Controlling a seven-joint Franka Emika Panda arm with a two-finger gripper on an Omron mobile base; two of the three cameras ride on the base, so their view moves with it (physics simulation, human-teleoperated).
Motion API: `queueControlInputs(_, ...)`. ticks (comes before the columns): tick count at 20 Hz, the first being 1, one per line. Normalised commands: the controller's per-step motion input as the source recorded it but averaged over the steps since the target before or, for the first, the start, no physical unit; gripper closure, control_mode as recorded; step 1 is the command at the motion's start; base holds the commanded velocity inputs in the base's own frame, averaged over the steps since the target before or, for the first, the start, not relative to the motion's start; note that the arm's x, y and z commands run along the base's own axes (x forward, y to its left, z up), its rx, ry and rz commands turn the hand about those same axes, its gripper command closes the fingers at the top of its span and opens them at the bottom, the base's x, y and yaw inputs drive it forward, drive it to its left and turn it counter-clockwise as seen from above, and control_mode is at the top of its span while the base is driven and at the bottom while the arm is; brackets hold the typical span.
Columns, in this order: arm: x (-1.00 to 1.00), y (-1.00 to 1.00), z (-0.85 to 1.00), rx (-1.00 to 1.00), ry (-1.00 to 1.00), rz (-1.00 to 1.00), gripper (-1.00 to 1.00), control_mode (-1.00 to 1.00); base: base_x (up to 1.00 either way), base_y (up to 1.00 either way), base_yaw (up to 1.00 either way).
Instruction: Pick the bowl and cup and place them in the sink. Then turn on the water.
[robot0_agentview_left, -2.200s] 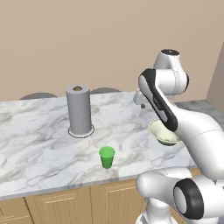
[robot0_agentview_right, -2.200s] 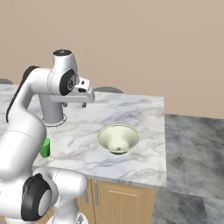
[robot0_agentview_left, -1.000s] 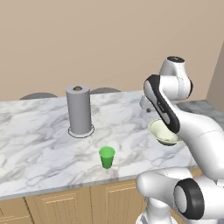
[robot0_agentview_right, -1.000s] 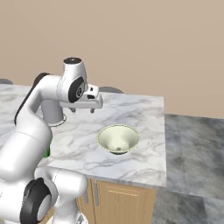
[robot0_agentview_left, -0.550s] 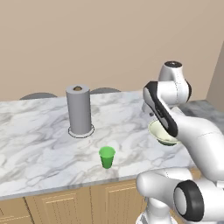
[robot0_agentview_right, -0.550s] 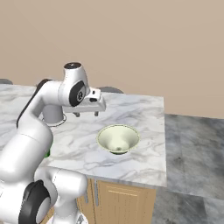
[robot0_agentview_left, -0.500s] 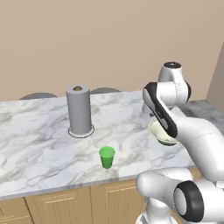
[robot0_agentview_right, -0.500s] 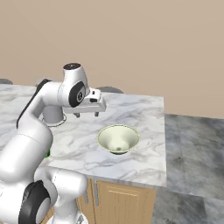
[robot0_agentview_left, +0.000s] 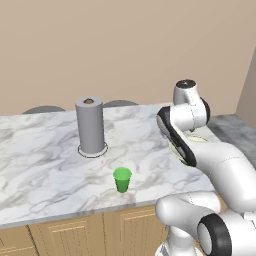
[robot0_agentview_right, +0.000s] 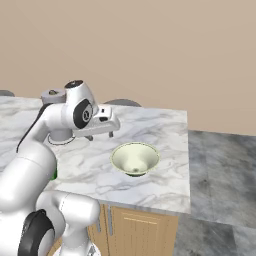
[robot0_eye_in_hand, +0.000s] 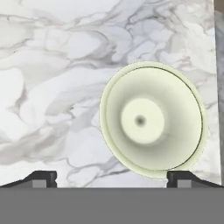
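Hovering above the marble counter (robot0_agentview_right: 165, 130), the gripper (robot0_agentview_right: 100, 136) is standing with its jaws wide apart and is holding nothing. In the hand view its two dark fingertips (robot0_eye_in_hand: 41, 178) are showing far from each other at the bottom, one at each side, and the bowl (robot0_eye_in_hand: 152, 119) is lying between and beyond them, closer to the one on the right of that view. The bowl is sitting upright on the counter, pale cream-green, with a glossy inside and a small dark spot at its centre. In the right base view the bowl (robot0_agentview_right: 135, 158) is resting just beside and below the gripper, not touching it, near the front edge of the counter and toward its free end.

In the left base view the arm (robot0_agentview_left: 186, 120) is covering most of the bowl. The green cup (robot0_agentview_left: 122, 179) is standing upright near the front edge of the counter (robot0_agentview_left: 45, 160), well apart from the bowl. Behind the cup, a grey paper-towel roll (robot0_agentview_left: 90, 125) is standing upright on a round base. Wooden cabinet fronts (robot0_agentview_left: 75, 232) are running under the counter, and a beige wall (robot0_agentview_left: 125, 45) is rising behind it.
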Motion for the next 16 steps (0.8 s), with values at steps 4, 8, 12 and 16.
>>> queueControlInputs(4,0.00,0.00,-0.12,-0.09,0.00,0.00,-1.00,-1.00,0.00,0.00,0.00)
queueControlInputs(8,0.00,0.00,-0.09,-0.09,0.00,0.00,-1.00,-1.00,0.00,0.00,0.00)
queueControlInputs(12,0.00,-0.01,-0.08,-0.07,0.00,0.00,-1.00,-1.00,0.00,0.00,0.00)
queueControlInputs(16,0.00,0.00,-0.22,-0.09,0.00,0.00,-1.00,-1.00,0.00,0.00,0.00)
